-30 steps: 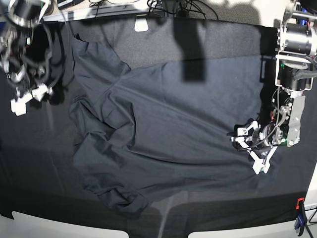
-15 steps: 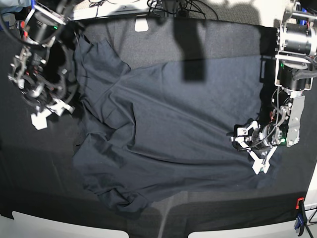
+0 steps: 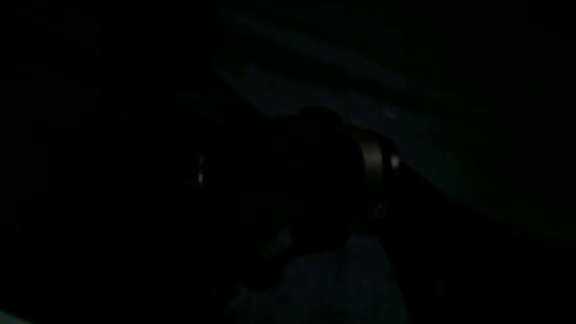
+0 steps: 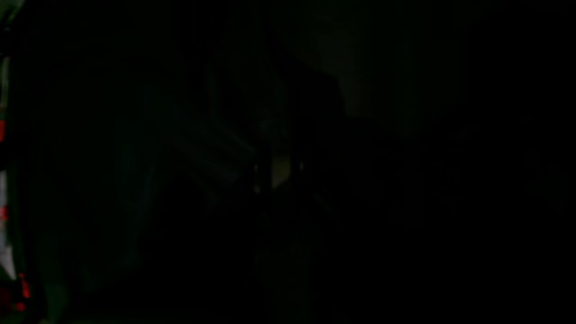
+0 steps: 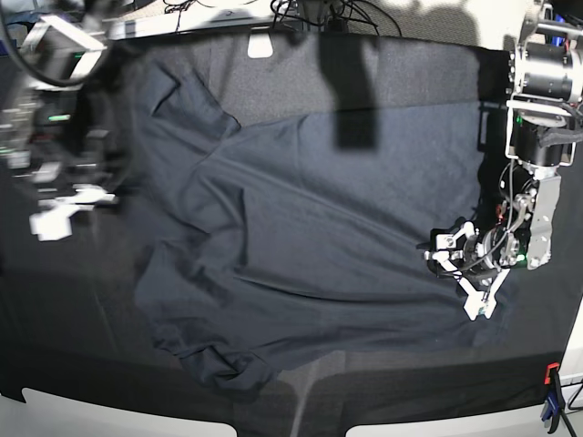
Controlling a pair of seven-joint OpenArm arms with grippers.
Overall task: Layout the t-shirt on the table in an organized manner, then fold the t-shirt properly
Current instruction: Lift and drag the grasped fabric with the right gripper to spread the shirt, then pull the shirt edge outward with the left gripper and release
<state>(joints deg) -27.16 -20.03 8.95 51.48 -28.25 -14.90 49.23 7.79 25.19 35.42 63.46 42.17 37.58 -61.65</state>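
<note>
Shifting leftward since 0.5 s ago, the blurred right gripper [image 5: 68, 211] is hovering beside the t-shirt [image 5: 301, 246]; its jaw state is unreadable. Left gripper [image 5: 463, 266] is resting on the shirt's right edge, seemingly open. Table [image 5: 55, 364] is lying beneath; clamp [image 5: 551, 391] is gripping its near-right corner.

One t-shirt [image 5: 310, 246], one table [image 5: 73, 319], two grippers: left [image 5: 466, 273], right [image 5: 68, 211]; one clamp [image 5: 550, 393].

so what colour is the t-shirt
Dark navy-grey, plain with no pattern; the t-shirt shows best in the base view, since both wrist views are nearly black.
</note>
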